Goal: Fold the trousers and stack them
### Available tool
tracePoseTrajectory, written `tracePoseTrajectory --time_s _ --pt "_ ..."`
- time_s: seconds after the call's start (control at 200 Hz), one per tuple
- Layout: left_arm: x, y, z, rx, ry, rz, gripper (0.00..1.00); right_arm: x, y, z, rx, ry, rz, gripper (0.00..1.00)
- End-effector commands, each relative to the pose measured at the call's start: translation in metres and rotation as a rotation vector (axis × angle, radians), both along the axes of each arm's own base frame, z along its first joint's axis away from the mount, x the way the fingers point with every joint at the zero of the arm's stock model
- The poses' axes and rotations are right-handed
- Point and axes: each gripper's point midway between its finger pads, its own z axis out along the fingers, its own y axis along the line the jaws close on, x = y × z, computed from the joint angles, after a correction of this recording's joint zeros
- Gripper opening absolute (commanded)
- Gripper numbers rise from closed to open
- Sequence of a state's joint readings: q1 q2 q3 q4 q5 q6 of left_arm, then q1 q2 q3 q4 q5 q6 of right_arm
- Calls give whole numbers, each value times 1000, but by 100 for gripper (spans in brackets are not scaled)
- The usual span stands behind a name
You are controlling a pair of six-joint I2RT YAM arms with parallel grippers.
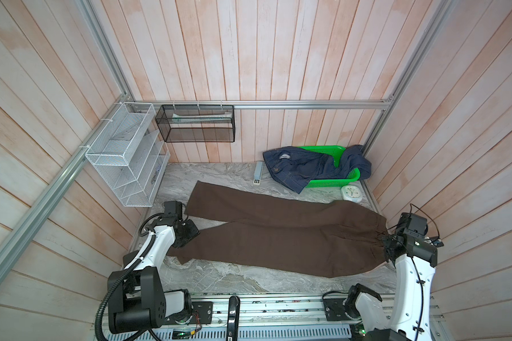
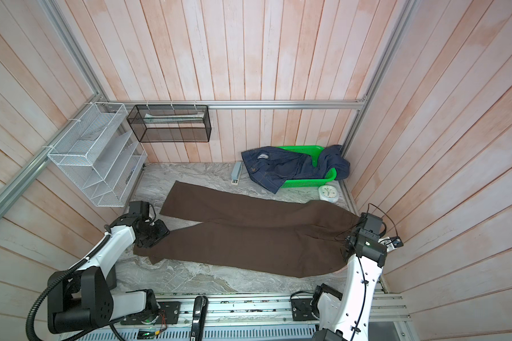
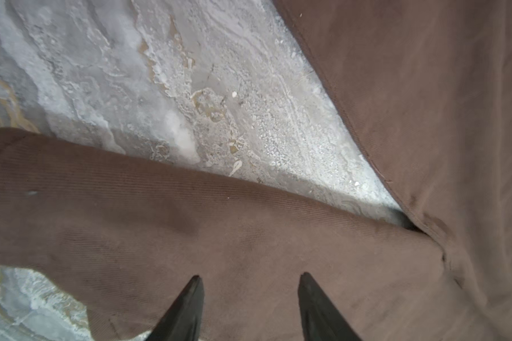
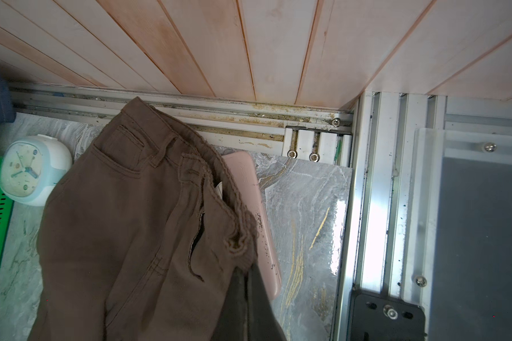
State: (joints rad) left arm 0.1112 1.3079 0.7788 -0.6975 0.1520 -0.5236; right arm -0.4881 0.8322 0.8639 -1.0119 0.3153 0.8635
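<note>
I see the trousers (image 1: 278, 239) lying flat on the table (image 1: 234, 280) across the middle of both top views, with the legs splayed toward the left and the waist at the right edge. My left gripper (image 3: 251, 276) is at centre left over the nearer leg, jaws apart above the cloth. My right gripper (image 4: 250, 273), at the right, is clamped on the bunched waistband.

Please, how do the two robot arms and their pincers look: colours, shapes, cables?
Both arms have white shell links and black joint blocks: the left arm, the right arm. A black ribbed hose runs along the left one; thin black wires run on the right. The left pincer and right pincer have black tapered fingers.
</note>
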Motion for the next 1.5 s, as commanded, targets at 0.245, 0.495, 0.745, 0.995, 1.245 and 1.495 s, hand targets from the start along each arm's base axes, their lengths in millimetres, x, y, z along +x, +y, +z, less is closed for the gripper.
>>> tracePoseTrajectory --time_s 0.245,0.495,0.745,0.995,1.245,1.495 --pt "7 36 17 177 -1 107 70 -5 -3 -23 -9 54 8 0" --pt "11 59 14 245 40 150 86 -17 -6 -30 -30 103 -26 0" --pt "45 36 37 157 -71 72 83 -3 5 -12 13 40 50 61" --pt "110 -41 82 183 -206 -178 76 28 10 12 48 -99 94 64" --pt "199 -107 70 167 -219 -342 59 76 23 -15 147 -178 188 56" --pt "259 -132 14 140 -139 -384 38 99 28 -52 217 -167 227 47"
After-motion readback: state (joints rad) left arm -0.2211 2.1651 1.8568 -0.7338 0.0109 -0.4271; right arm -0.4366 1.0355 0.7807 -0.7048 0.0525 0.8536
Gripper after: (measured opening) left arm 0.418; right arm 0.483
